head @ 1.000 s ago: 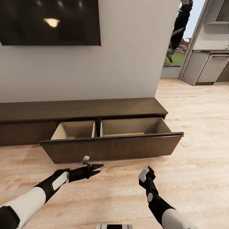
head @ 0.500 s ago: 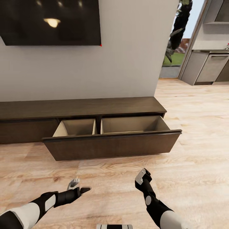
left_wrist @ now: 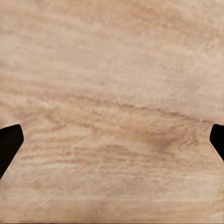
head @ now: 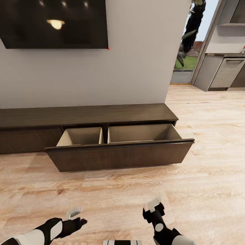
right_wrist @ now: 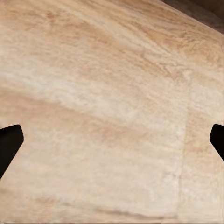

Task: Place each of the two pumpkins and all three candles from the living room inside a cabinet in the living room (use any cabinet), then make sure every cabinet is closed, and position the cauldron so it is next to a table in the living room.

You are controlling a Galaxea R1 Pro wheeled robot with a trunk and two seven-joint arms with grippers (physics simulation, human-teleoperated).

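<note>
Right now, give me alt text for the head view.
A long dark-brown cabinet stands against the wall with one wide drawer pulled out, both compartments looking empty. Below it, the left tool and right tool hang over bare wooden floor.

Left arm (head: 37, 233), 7 o'clock in head view: white forearm shell, black wrist with white oval inset, pale grey block on top. Right arm (head: 163, 231), 5 o'clock: black, small round white disc, white-capped tip. Wrist views: black pointed fingertips (left_wrist: 9, 144) at 3 and 9 o'clock.
</note>
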